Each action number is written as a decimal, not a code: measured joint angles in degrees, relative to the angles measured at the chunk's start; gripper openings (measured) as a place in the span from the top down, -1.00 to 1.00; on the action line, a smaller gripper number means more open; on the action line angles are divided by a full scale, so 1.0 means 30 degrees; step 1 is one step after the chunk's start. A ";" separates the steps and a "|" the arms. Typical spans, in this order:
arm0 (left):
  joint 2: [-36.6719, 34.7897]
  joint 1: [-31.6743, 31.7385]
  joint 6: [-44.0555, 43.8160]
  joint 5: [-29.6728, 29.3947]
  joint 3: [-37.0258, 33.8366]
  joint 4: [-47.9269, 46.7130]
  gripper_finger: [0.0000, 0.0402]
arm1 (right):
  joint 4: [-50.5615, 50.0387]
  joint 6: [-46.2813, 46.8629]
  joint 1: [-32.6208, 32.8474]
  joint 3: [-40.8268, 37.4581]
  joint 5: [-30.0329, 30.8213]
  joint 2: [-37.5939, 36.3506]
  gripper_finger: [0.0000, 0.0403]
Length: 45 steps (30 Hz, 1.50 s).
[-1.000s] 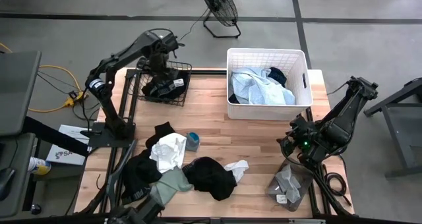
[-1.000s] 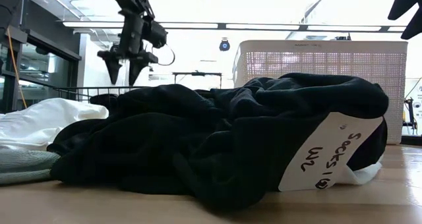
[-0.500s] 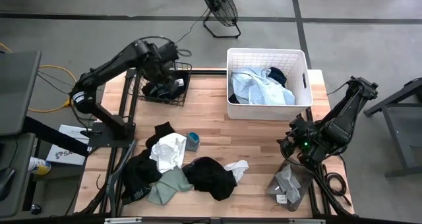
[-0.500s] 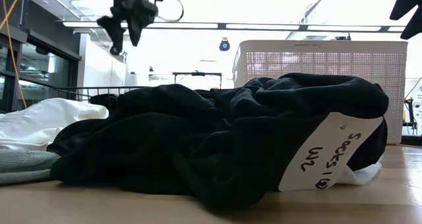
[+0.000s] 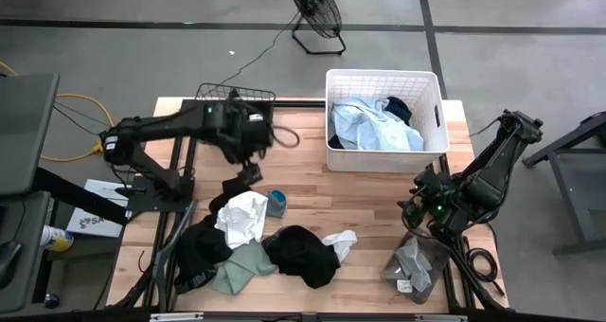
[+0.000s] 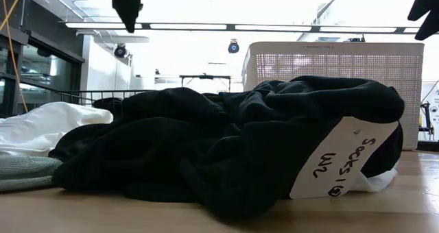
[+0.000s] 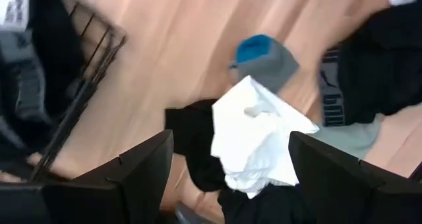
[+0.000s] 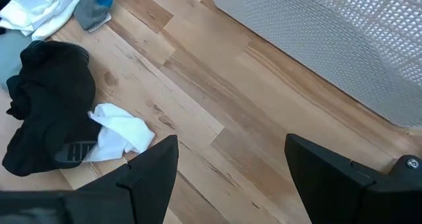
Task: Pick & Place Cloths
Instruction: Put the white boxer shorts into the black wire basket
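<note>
Loose cloths lie in a heap on the table's near left: a white one (image 5: 244, 216), black ones (image 5: 303, 254) (image 5: 232, 187), a sage green one (image 5: 241, 265), a grey-and-blue sock (image 5: 276, 203) and a small white one (image 5: 339, 241). My left gripper (image 5: 248, 161) hangs open above the wood between the black wire basket (image 5: 235, 95) and the heap, pointing down at the white cloth (image 7: 257, 135), with nothing held. My right gripper (image 5: 417, 213) waits open at the right, above bare wood.
The white laundry basket (image 5: 383, 109) at the far middle holds pale blue and dark cloths. The wire basket (image 7: 72, 85) holds dark cloths. Bare wood lies between the heap and my right gripper (image 8: 231, 165). A floor fan (image 5: 315, 14) stands beyond the table.
My left gripper has swung from over the wire basket toward the table's near edge and risen a little, turning as it went. It now hangs over the wood by the heap, still open with nothing in it. The cloths have not moved.
</note>
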 joint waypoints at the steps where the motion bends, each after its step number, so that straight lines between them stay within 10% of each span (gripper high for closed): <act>1: 0.0048 -0.0500 0.0001 -0.0097 0.0022 0.0155 -0.48 | 0.0000 -0.0079 0.0000 0.0000 0.0000 0.0000 -0.34; 14: 0.2056 -0.3854 -0.0233 -0.1501 -0.0146 0.0105 -0.48 | 0.0035 -0.0709 -0.0006 -0.0007 -0.0117 0.0000 -0.34; 29: 0.2400 -0.3799 -0.1811 0.1772 -0.8139 0.3921 -0.48 | 0.0168 -0.0941 0.0000 -0.0007 -0.0124 0.0000 -0.34; 45: 0.2833 -0.3792 -0.3956 0.1052 -1.0302 0.5160 -0.48 | 0.0408 -0.0941 -0.0004 -0.0007 -0.0587 0.0000 -0.34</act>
